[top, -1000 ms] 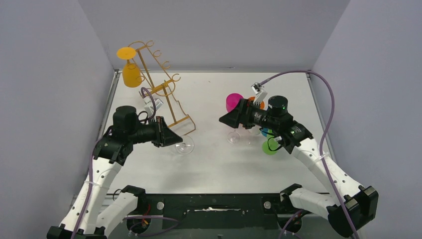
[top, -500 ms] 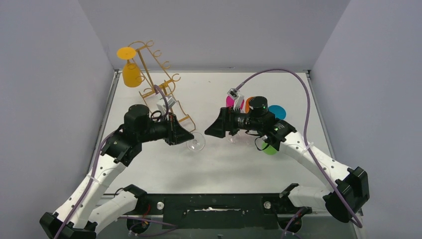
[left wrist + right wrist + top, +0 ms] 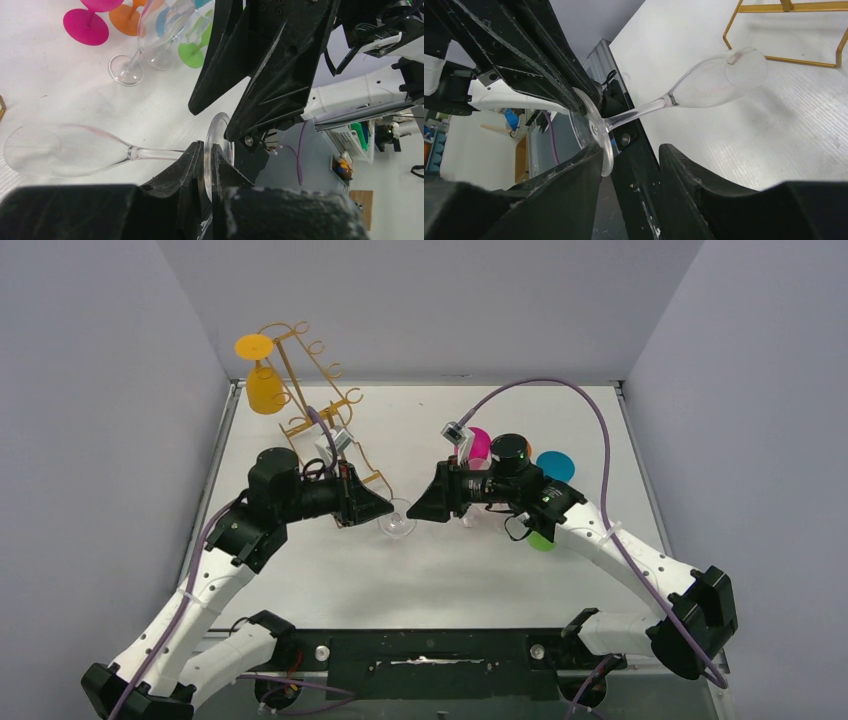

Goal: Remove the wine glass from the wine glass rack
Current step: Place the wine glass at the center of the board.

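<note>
Left wrist, clear smooth wine glass [image 3: 62,150], slender stem

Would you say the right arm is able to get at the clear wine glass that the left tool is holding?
Probably yes: the right tool sits open around the foot of the clear wine glass, nothing between them. Room is tight, since the left tool is shut on that foot.
</note>
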Controlling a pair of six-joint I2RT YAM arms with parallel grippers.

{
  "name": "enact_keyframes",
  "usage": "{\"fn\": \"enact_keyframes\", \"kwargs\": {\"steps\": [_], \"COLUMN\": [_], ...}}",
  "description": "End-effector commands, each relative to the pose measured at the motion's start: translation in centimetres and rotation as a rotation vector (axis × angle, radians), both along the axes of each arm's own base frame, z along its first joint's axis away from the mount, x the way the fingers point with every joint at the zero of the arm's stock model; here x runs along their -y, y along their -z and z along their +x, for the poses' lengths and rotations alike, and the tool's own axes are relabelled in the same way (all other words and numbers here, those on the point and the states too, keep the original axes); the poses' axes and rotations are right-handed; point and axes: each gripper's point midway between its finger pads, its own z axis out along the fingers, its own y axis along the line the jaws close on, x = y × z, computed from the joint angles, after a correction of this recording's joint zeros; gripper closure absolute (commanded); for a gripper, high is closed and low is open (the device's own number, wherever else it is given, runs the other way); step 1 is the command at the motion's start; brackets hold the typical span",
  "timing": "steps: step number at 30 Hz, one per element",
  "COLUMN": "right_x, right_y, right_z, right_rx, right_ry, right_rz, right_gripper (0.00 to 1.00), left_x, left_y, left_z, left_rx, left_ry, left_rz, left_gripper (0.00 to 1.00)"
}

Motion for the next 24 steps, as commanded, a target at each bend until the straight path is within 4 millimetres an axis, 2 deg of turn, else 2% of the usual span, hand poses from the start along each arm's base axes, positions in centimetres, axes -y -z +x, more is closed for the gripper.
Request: {"fn": "enact_keyframes", "kwargs": {"steps": [1, 7, 12, 13, 20, 21, 23, 24], "right_x": [-1.2, -1.8, -1.9, -1.8, -1.6, -1.5, -1.3, -1.2], "right_y": [-4.1, -5.3, -5.3, -5.4, -6.2, -6.3, -6.5, -6.6], "right_z": [0.2, -1.0, -0.8, -0.7, -0.3, -0.1, 0.3, 0.5], "right_rx": [0.101, 0.087, 0.085, 0.092, 0.123, 0.129, 0.146, 0.154], "right_ry": [-0.046, -0.126, -0.112, -0.098, -0.059, -0.05, -0.023, -0.006], "right_rz": [0.118, 0.202, 0.197, 0.197, 0.209, 0.206, 0.198, 0.194], "right_gripper": [0.59, 0.69, 0.97, 1.0, 1.0, 1.0, 1.0, 1.0], "left_x": [1.0, 1.4, 1.1, 0.9, 0.8, 0.8, 0.8, 0.8], "left_y": [-3.0, -3.3, -4.0, -4.0, -3.7, -3.6, -3.1, -2.6], "left_z": [-0.8, -1.2, -0.8, -0.7, -0.9, -0.9, -1.1, -1.4], "left_rx": [0.105, 0.097, 0.128, 0.133, 0.118, 0.113, 0.093, 0.077], "left_ry": [0.08, 0.101, 0.063, 0.052, 0.047, 0.053, 0.063, 0.083], "left_rz": [-0.091, -0.135, -0.139, -0.132, -0.127, -0.124, -0.101, -0.087], "left_gripper": [1.0, 1.0, 1.0, 1.0, 1.0, 0.94, 0.69, 0.61]}}
